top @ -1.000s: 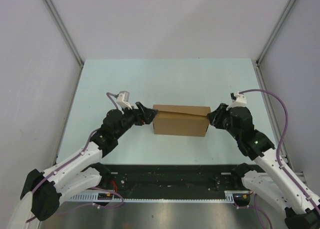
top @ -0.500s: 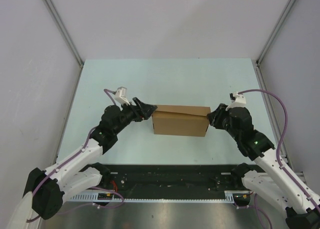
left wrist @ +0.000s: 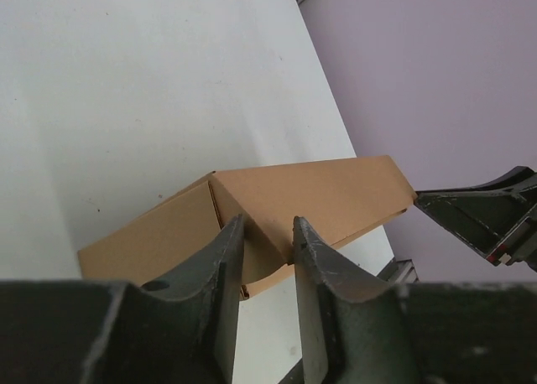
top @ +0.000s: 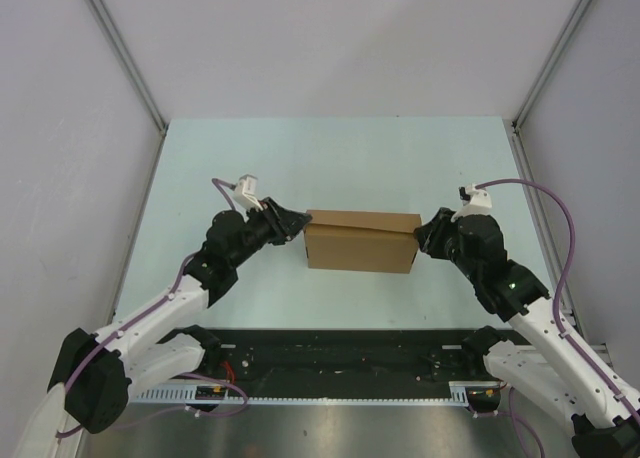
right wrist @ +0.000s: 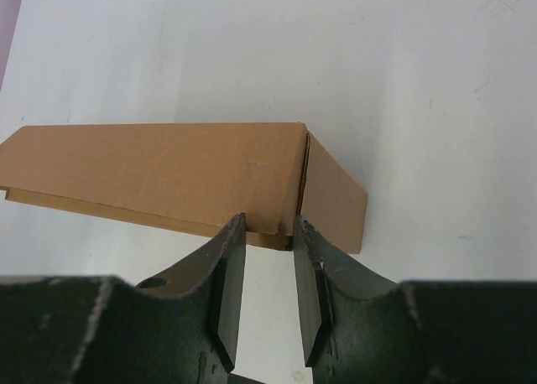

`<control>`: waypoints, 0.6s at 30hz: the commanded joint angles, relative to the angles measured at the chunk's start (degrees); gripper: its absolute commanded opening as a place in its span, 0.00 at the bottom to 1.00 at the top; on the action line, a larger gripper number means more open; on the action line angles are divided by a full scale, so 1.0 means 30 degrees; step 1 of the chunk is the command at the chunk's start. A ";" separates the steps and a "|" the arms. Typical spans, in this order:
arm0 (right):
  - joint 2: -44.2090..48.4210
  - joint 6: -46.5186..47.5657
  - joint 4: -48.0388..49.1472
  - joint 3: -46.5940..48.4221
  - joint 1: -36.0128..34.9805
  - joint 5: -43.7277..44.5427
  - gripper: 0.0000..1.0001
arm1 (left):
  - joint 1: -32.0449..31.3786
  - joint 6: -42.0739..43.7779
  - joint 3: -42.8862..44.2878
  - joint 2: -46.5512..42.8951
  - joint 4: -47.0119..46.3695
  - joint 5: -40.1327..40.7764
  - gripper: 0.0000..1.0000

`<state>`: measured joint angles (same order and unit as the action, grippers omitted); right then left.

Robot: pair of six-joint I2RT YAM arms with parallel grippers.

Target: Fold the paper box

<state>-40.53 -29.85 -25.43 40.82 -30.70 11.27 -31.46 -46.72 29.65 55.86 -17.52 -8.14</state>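
The paper box [top: 362, 246] is a closed brown cardboard box lying lengthwise mid-table, its lid slightly raised along the front edge. My left gripper [top: 300, 223] is at the box's left end. In the left wrist view its jaws [left wrist: 267, 226] stand a narrow gap apart, with the tips over the box [left wrist: 319, 191] near its end corner and bare table showing between the fingers. My right gripper [top: 420, 236] is at the right end. Its jaws [right wrist: 268, 225] stand equally narrow, tips against the near right corner of the box [right wrist: 168, 166]. I see no cardboard pinched between either gripper's pads.
The pale green table [top: 330, 158] is bounded by grey enclosure walls at the back and sides. A black rail [top: 340, 353] with the arm bases runs along the near edge. The right gripper [left wrist: 482, 216] shows beyond the box in the left wrist view.
My left gripper has closed in on the box's left end and its jaws have narrowed from wide to a slim gap. The box and right arm have not moved.
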 commanded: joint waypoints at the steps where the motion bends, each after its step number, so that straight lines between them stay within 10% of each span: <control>1: -0.0083 0.0574 -0.1513 -0.0305 -0.0051 0.0726 0.33 | 0.0117 -0.0276 -0.0683 -0.0074 -0.0224 -0.0157 0.32; 18: -0.0112 0.0574 -0.1718 -0.0276 -0.0372 0.1048 0.34 | 0.0117 -0.0365 -0.2060 0.0424 -0.0402 -0.0011 0.24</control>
<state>-40.53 -29.76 -26.24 40.82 -31.44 11.90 -31.35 -48.12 25.61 55.83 -23.51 -8.12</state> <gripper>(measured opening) 0.338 0.258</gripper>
